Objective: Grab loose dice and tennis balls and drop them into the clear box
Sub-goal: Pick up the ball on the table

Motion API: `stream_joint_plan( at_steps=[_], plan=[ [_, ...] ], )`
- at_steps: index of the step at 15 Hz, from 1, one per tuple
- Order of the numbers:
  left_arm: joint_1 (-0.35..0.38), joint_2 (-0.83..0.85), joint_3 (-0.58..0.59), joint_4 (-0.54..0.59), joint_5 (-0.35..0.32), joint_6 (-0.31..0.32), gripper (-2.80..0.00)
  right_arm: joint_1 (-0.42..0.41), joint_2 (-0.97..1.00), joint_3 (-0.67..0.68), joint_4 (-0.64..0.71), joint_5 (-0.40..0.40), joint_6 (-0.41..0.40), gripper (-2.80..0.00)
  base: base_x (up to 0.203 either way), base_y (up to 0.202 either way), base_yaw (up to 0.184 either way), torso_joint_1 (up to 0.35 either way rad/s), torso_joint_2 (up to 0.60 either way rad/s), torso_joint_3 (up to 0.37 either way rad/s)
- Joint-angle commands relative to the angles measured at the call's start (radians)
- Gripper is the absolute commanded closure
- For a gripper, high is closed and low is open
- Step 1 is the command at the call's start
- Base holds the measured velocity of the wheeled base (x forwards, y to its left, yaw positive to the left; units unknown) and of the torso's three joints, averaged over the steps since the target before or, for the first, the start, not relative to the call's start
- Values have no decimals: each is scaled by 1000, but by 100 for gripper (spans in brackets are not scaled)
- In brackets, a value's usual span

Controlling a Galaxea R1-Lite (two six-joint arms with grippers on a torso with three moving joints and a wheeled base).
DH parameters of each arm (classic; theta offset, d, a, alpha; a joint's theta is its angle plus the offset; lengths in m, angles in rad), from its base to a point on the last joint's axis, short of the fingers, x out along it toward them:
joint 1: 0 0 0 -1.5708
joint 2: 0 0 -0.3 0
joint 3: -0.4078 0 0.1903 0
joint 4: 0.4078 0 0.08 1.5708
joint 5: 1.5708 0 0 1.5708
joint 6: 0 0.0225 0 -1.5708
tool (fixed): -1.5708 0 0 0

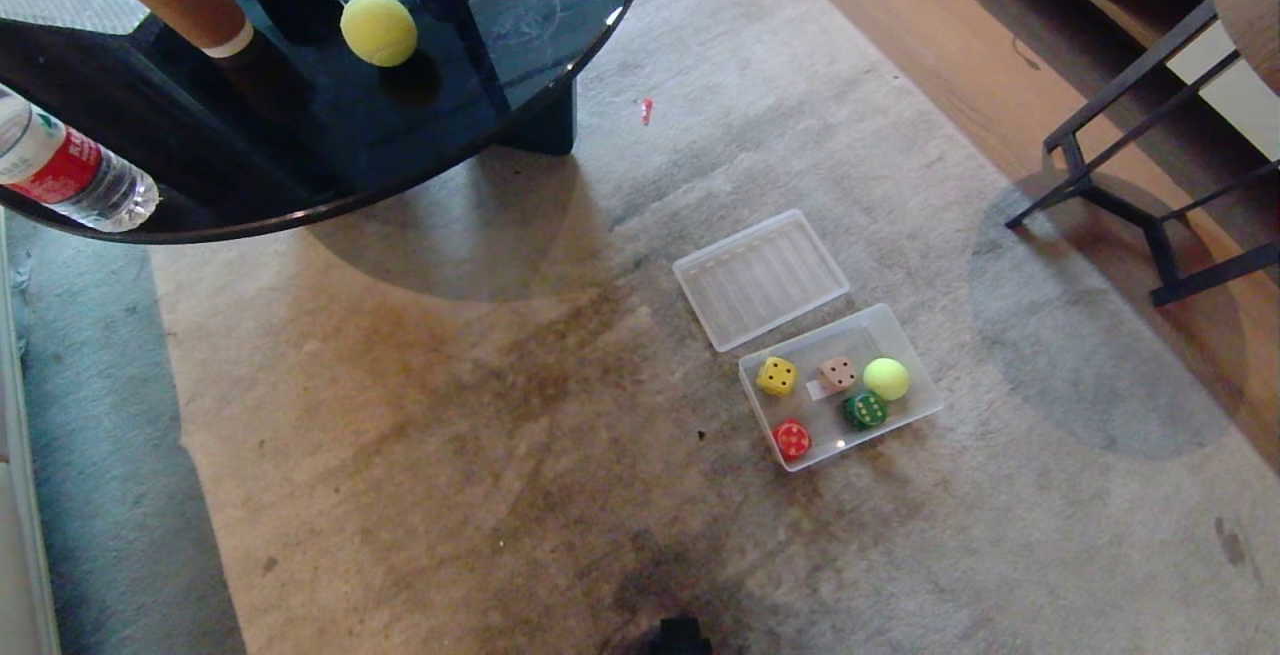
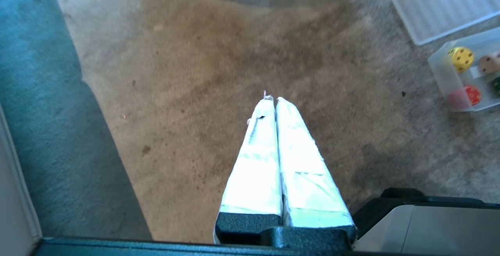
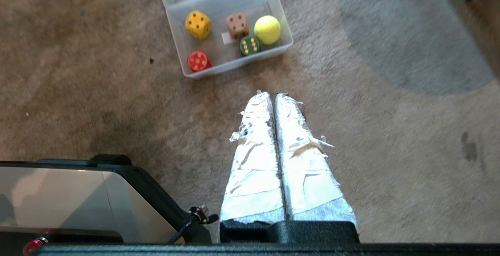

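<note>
Both pincers hang over the carpet with fingers pressed together, holding nothing: left pincer (image 2: 275, 99), right pincer (image 3: 274, 93). On the carpet, the clear box (image 1: 905, 355) holds the yellow die (image 1: 776, 376), tan die (image 1: 838, 373) and a tennis ball (image 1: 886, 378). Another tennis ball (image 1: 378, 28) sits on the black worktop (image 1: 560, 25).

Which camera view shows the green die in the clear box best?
The right wrist view: the green die sits whole and near inside the clear box. The head view shows it smaller; the left wrist view shows only a sliver at the frame edge.
</note>
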Motion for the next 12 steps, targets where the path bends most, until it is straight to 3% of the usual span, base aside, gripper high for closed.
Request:
stream_joint_plan(
  at_steps=[1,12],
  plan=[
    [0,0,0,0,0,0,0,0,2,0,0,0,-1,0,0,0,0,2,4,216],
    [0,0,0,0,0,0,0,0,1,0,0,0,-1,0,0,0,0,1,1,202]
  ],
)
